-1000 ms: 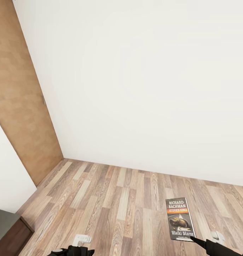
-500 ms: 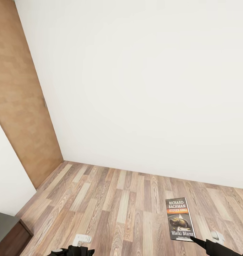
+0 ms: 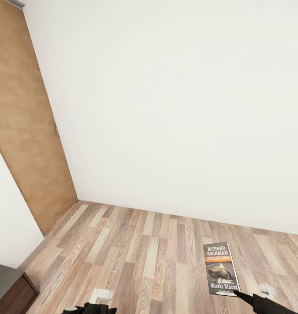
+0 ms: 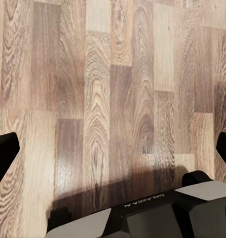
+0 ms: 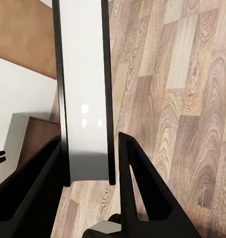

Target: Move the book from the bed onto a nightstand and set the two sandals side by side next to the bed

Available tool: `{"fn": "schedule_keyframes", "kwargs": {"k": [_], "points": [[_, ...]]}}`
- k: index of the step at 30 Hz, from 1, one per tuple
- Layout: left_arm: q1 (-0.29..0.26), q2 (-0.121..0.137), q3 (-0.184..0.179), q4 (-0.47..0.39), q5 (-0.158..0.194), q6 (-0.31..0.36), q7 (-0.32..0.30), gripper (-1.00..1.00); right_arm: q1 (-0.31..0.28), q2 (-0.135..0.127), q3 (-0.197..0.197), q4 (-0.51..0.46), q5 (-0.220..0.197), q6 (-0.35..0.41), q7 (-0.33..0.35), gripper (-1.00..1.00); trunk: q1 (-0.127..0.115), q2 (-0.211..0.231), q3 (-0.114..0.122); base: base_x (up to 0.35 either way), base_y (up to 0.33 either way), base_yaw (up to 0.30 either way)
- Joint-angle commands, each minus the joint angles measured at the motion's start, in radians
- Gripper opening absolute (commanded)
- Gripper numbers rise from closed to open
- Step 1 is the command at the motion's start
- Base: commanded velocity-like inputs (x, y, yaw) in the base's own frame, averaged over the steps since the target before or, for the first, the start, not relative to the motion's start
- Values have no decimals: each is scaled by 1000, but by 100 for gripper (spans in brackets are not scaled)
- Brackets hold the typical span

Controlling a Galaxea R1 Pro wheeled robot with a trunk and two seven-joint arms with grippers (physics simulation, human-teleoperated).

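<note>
The book (image 3: 221, 268), a dark paperback with white "RICHARD BACHMAN" lettering and an orange strip, hangs above the wood-plank floor at the lower right of the head view. My right gripper (image 3: 237, 294) is shut on its near edge. The right wrist view has the book (image 5: 83, 89) edge-on, white pages showing, clamped between the two black fingers (image 5: 135, 168). My left gripper (image 4: 113, 148) is open over bare floor, holding nothing. A corner of a nightstand (image 3: 9, 285), grey on top with a dark brown front, sits at the lower left. The sandals are out of view.
A plain white wall (image 3: 179, 109) stands close ahead. A light-brown wooden door (image 3: 27, 131) stands at the left beside a white wall section (image 3: 9, 218). Wood-plank floor (image 3: 144, 253) stretches from the wall toward me.
The whole head view has shifted slightly, so the camera has moved; the nightstand corner sits lower in the picture. The book stays in my right gripper as before.
</note>
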Motion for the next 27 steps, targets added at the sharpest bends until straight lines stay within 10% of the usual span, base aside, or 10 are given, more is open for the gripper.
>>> {"fn": "schedule_keyframes", "kwargs": {"k": [1,27], "points": [[0,0,-4,1,0,-3,-3,100,-1,0,8,2,-10,6,4,-100,1,-2,-1,0,0,0],[2,0,-2,1,3,-3,-4,100,-1,0,8,2,-10,7,5,-100,1,-2,21,0,0,0]]}}
